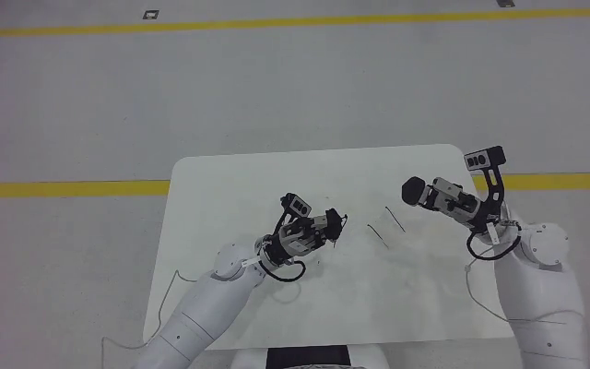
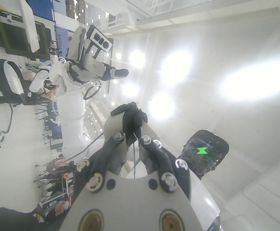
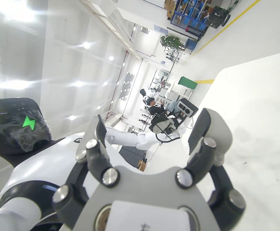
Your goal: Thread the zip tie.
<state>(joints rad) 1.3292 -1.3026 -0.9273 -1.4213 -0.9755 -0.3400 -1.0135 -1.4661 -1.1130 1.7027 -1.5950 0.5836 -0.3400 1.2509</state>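
While left gripper (image 2: 131, 114) clamps the zip tie (image 2: 133, 159), threading pends | right gripper (image 3: 151, 124) spread empty, 2 o'clock | next: catch tail

1. The right gripper (image 3: 152, 114) has its two fingers spread wide apart, with nothing held between them.
2. Each finger carries a ribbed black pad (image 3: 198, 129) on its inner face; the pads face each other across the gap.
3. The robot's black head (image 3: 21, 129) with a green lightning mark sits above its white body.
4. The white table (image 3: 251, 98) has a rounded far corner.
5. The left gripper (image 3: 158, 119) is farther off, raised above the table, seen through the gap between the fingers. Its finger state is too small to tell here.
6. Far beyond the table are a green bin (image 3: 187, 83), a yellow floor line (image 3: 229, 28), a potted plant (image 3: 170, 41) and blue racks (image 3: 188, 17).
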